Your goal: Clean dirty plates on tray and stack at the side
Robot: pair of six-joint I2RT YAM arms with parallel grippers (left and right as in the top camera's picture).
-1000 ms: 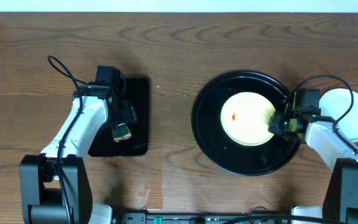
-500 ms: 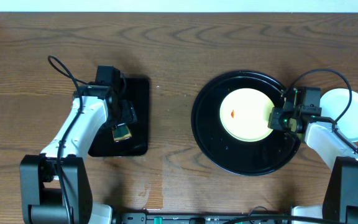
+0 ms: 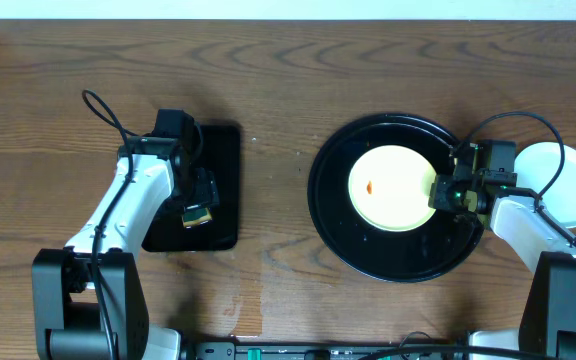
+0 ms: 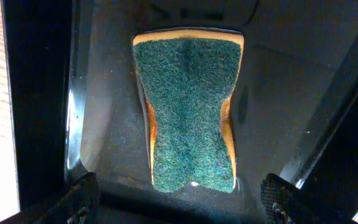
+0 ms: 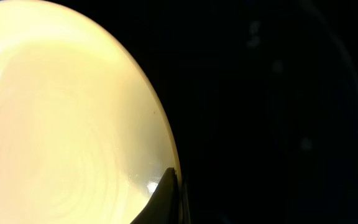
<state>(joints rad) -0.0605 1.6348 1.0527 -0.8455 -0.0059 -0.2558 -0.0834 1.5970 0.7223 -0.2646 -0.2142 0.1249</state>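
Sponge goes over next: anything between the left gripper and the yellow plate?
Nothing visible. Bare table lies between the left gripper and the plate; the right gripper sits at the plate's far edge, off that path.

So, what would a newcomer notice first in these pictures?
The yellow plate with an orange smear, lying in the round black tray right of centre, the right gripper at its rim. Then the green sponge in the small black tray on the left, under the left gripper.
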